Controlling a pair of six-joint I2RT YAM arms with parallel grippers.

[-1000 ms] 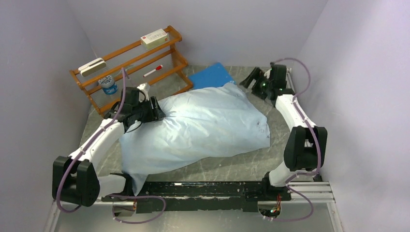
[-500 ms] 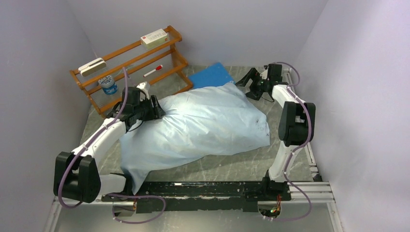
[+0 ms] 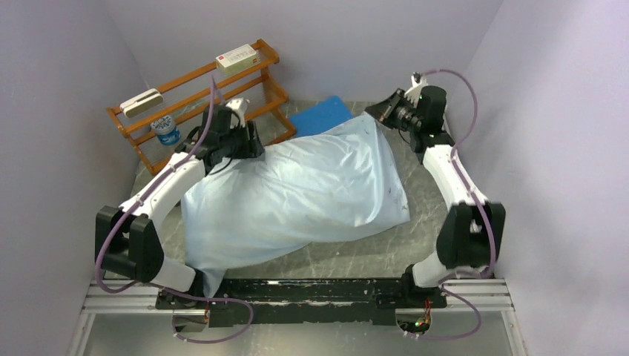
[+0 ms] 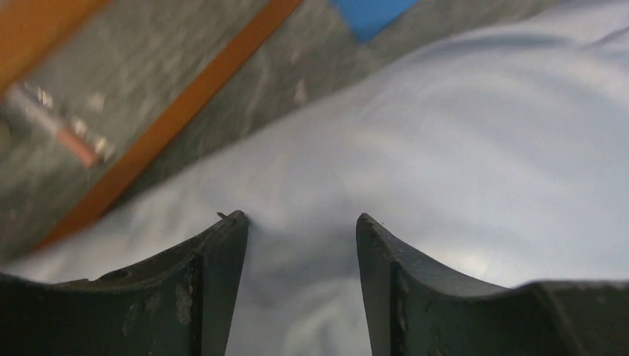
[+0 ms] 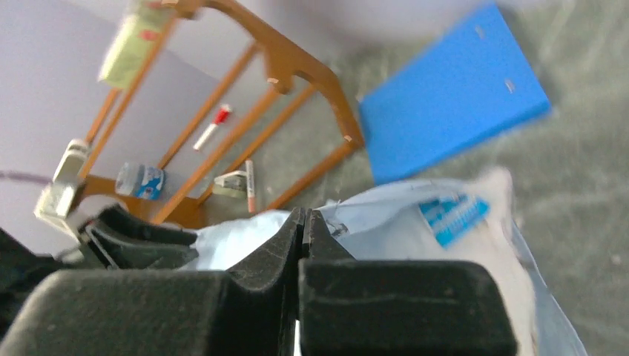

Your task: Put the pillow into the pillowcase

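Currently, the grey marbled table point(image 3: 348, 256) is covered across its middle by the pillowcase point(image 3: 311, 193), a pale blue wrinkled sack lying bulged from 8 o'clock to 1 o'clock in the top view. The pillow point(image 5: 482, 267) is seen only in the right wrist view, as white filling inside the sack's mouth, with its small blue tag point(image 5: 452, 215) showing. The rest of it is hidden under the fabric.

A wooden rack point(image 3: 189, 80) is noted at 10 to 11 o'clock. A flat bright-blue sheet point(image 3: 320, 116) lies at 12 o'clock, its near edge overlapped by the pillowcase.

The left gripper point(image 3: 248, 144) is placed at the sack's 10 o'clock corner. In its wrist view the dark fingers point(image 4: 215, 282) are spread well apart, and the fabric bulges up between them. Nothing is seen to be pinched.

The right gripper point(image 3: 386, 111) is placed at the sack's 1 o'clock corner, where the fabric is drawn up to a peak. In its wrist view the jaws are pressed together with no gap. The pale hem is taken to be clamped at their tips, though the pinch itself is mostly hidden.

Small items recorded:
- A white box point(image 3: 237, 57) on the rack's top rail.
- A pale block point(image 3: 141, 102) at the rack's 9 o'clock end.
- A blue-labelled cup point(image 3: 168, 131) below the block.
- A red-tipped marker point(image 5: 211, 127) on a rack shelf.
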